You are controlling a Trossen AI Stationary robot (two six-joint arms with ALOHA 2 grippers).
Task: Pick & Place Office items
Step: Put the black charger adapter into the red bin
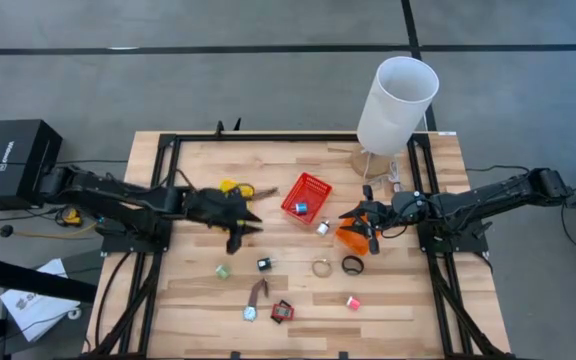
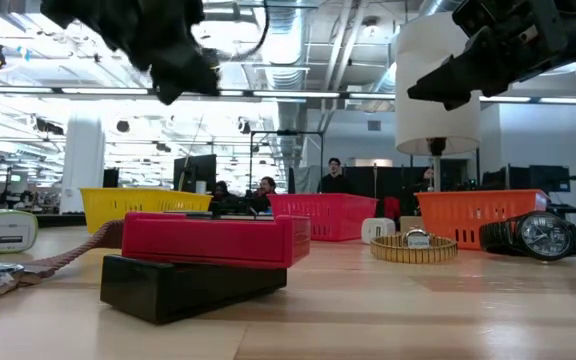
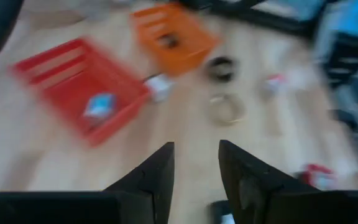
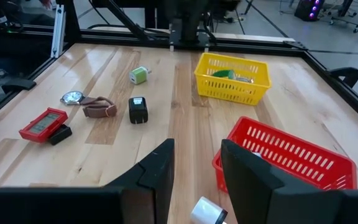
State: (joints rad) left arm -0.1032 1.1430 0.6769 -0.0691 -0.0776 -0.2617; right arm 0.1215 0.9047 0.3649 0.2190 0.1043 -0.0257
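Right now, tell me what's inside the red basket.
The red basket holds one small blue-and-white item, lying loose near one end. The right wrist view shows only part of its inside, so anything flat under that item stays hidden.

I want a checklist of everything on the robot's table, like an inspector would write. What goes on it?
Surface: wooden table in a black frame.
Job's things: black wristwatch, gold bracelet watch, brown-strap watch, red-and-black calculator, green charger, black charger, pink item, white item.
Baskets: red basket holds a blue-white item; yellow basket holds green things; orange basket under the right gripper.
Clutter: tall white cylinder.
Grippers: left gripper open, empty, above the table; right gripper open, empty.
Cables: black ones along both arms.
Surroundings: people far behind.
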